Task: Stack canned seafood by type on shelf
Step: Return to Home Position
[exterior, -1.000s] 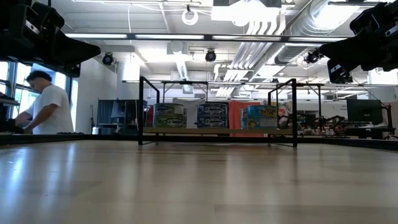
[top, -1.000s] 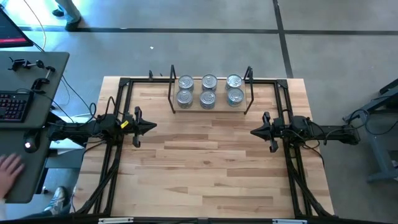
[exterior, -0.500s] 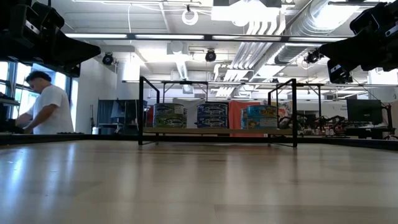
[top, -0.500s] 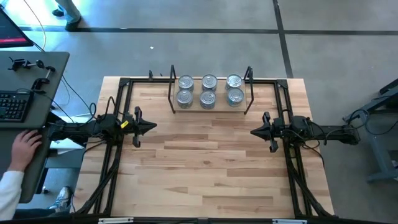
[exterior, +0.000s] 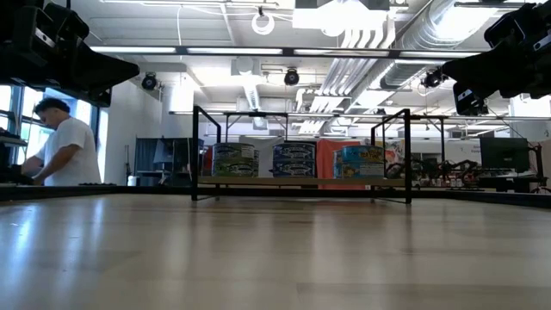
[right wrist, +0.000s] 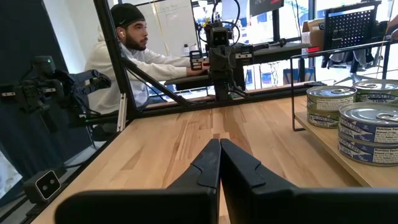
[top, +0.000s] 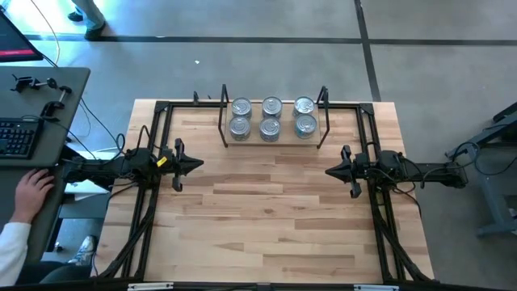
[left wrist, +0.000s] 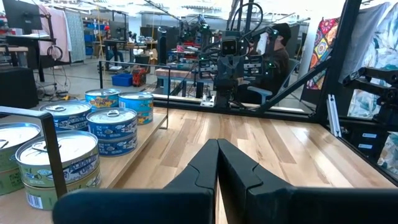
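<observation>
Since nothing on the table [top: 275,218] has moved in the last second, you can judge the job done: the tins [top: 271,118] sit stacked on the shelf [top: 284,137] at the far edge, left gripper [top: 194,165] and right gripper [top: 331,170] empty at either side, fingers together.

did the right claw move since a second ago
No. In the high view the right claw holds the same spot relative to the shelf.
</observation>
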